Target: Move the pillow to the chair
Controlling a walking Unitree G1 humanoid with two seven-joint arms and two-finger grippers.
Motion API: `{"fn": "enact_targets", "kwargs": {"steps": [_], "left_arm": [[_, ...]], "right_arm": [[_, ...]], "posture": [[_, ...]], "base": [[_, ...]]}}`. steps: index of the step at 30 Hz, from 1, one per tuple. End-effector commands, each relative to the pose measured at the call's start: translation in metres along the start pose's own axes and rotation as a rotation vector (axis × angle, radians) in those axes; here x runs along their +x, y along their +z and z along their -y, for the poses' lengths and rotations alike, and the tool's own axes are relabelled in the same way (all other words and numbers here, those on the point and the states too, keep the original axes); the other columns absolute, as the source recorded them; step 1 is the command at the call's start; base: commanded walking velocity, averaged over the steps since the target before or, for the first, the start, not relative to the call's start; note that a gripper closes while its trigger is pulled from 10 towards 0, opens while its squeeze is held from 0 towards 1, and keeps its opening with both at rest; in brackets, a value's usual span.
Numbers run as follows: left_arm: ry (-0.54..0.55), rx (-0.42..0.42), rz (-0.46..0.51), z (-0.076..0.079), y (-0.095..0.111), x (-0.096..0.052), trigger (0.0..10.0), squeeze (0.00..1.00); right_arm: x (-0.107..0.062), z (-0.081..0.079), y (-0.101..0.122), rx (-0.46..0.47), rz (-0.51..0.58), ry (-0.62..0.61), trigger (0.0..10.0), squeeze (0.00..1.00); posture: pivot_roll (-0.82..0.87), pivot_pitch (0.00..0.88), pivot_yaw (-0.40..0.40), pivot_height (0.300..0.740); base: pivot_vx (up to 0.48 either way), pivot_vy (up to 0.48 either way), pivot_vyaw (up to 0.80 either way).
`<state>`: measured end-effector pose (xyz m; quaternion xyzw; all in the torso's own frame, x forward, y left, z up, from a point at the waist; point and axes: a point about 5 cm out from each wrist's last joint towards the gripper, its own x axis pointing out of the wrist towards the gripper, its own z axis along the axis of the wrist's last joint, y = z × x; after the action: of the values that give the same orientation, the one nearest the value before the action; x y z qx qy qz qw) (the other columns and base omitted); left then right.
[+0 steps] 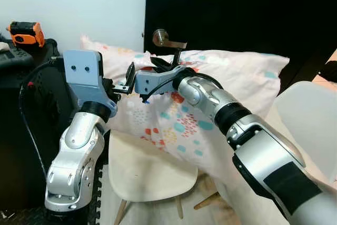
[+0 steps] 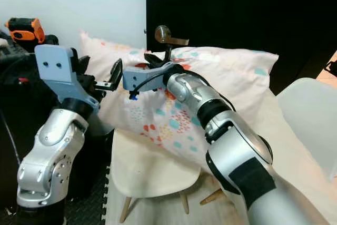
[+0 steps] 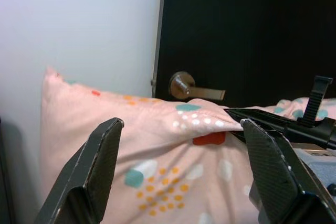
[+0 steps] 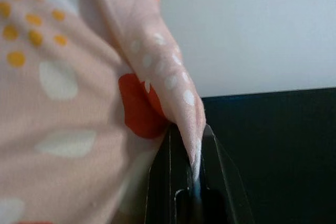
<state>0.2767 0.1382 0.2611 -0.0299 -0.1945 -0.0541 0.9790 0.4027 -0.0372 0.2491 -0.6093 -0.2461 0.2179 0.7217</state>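
The pillow (image 1: 210, 98), pink with coloured dots, hangs in front of the dark door (image 1: 237, 9), its lower edge in the air above the seat of the white chair (image 1: 150, 175) and its upper edge level with the door handle (image 1: 167, 39). The right pincer (image 4: 191, 169) is closed on a thin fold of the pillow's cover near the top edge; in the right wrist view the cloth disappears between the 2 black fingers, so only a small pinch of fabric carries the load. The left pincer (image 3: 181, 171) is wide open with nothing in it, hovering just beside the same top edge, its fingers spread to either side of the cloth. The main risk, as I judge it, is that the thin fold slides out of the right pincer under the pillow's weight, and the pillow then slumps off the front of the chair to the floor rather than settling on the seat. A second risk is the door handle: it sits close to the right pincer, so a lift or swing could knock metal against it or snag the cover. If the left pincer closes carelessly, it may nip the right fingers instead of the cloth.
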Motion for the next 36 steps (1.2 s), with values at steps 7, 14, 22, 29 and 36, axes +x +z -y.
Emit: {"fn": "enact_targets", "kwargs": {"steps": [7,14,22,29,36], "left_arm": [[-0.012,-0.009,-0.036,0.004,-0.004,-0.002,10.0,0.00],[-0.014,-0.009,-0.032,0.005,-0.003,-0.001,10.0,0.00],[-0.013,-0.010,-0.038,0.007,-0.003,-0.003,10.0,0.00],[-0.008,-0.012,-0.048,0.009,-0.004,-0.006,10.0,0.00],[-0.004,-0.011,-0.051,0.008,-0.004,-0.006,10.0,0.00]], "right_arm": [[0.005,0.009,0.009,-0.041,0.030,-0.031,10.0,0.00],[0.005,0.008,0.008,-0.062,0.028,-0.018,10.0,0.00],[0.009,0.003,0.017,-0.106,0.043,0.012,10.0,0.00],[0.015,0.013,0.016,-0.016,-0.055,-0.032,10.0,1.00],[0.015,0.022,0.007,0.035,-0.146,-0.104,10.0,1.00]], "posture": [[0.12,0.000,-0.103,0.600],[0.12,0.000,-0.106,0.575],[0.13,0.000,-0.120,0.550],[0.14,0.000,-0.125,0.541],[0.14,0.000,-0.127,0.541]], "base": [[0.000,0.000,0.00],[0.000,0.000,0.00],[0.000,0.000,0.00],[0.000,0.000,0.00],[0.000,0.000,0.00]]}}
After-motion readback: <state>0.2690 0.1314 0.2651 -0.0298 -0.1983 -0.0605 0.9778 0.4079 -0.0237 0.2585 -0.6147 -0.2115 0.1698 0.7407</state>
